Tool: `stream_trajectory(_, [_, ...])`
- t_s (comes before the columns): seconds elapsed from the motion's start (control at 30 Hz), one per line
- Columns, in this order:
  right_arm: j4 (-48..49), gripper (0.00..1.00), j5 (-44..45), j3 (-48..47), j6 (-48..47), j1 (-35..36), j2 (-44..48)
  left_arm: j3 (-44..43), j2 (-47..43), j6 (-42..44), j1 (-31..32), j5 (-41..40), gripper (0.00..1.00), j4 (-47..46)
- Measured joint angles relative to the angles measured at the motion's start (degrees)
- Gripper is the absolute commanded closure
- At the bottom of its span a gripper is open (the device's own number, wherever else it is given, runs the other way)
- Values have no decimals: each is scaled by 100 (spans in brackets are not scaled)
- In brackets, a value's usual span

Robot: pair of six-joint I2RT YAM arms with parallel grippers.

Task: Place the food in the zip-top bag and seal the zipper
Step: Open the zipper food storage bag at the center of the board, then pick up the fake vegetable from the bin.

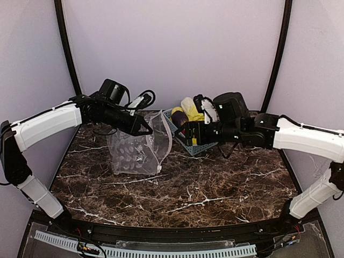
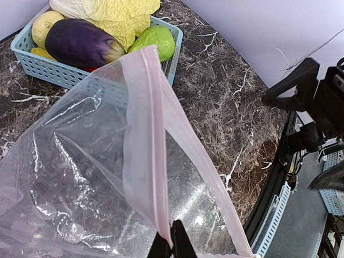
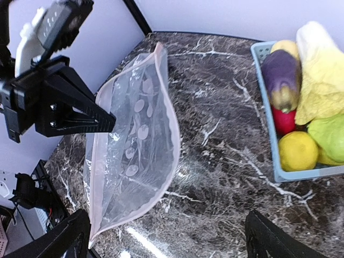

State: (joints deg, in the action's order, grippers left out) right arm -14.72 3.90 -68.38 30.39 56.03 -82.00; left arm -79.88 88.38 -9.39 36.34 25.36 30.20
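Item one, left gripper [image 2: 172, 244]: I read it pinched tight on the zipper [image 2: 153, 140]. It holds the zip-top bag [image 1: 134, 153] up by that pink edge, and the dotted body sags onto the marble table [image 1: 215, 188]. The two pink lips spread apart away from the pinch. Item two, light blue basket [image 3: 266, 113]: stands just beside the bag's raised mouth, toward the back wall. In the left wrist view the pink strip crosses in front of its near wall. Item three, right gripper [image 3: 166, 223]: jaws spread wide with nothing between them, hovering over bare marble between bag and basket. Item four, food [image 1: 188, 112], all in the basket: purple eggplant [image 2: 80, 43] on top, yellow cabbage [image 2: 118, 16] against it, and green fruit [image 2: 156, 40] at a corner. Yellow fruit [image 3: 298, 150] and red piece [image 3: 285, 121] lie lower, partly hidden.
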Motion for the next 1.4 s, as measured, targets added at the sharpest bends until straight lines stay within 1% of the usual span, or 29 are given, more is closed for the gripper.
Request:
stream_trajectory(0.13, [-323,1,302,-273,-323,-291,256,138,-33,234,-151,114,99,-127])
stream_trajectory(0.3, [-597,1,382,-608,-772,-1043,63,483,-90,376,-249,232,99,-179])
stream_trajectory(0.5, [-765,1,37,-1248,-1445,-1921,-896,581,-136,420,-289,240,99,-201])
stream_trajectory(0.57, [-824,1,-120,-1530,-1692,-2173,-1305,584,-142,424,-308,240,99,-225])
stream_trajectory(0.6, [-839,1,-306,-1818,-1947,-2413,-1755,586,-142,424,-341,247,99,-227])
stream_trajectory(0.67, [-929,1,-400,-1904,-2057,-2507,-1891,586,-142,424,-358,251,99,-227])
stream_trajectory(0.77, [-951,1,-675,-2428,-2337,-2693,-2393,588,-142,424,-415,271,99,-227])
stream_trajectory(0.93, [-909,1,-1062,-2968,-2684,-2889,-3060,601,-142,422,-483,299,100,-236])
stream_trajectory(1.3, [-920,1,-1447,-3814,-2929,-3034,-4061,614,-142,413,-501,380,99,-236])
stream_trajectory(1.4, [-935,3,-1434,-4024,-2933,-3034,-4266,614,-142,411,-507,398,99,-238])
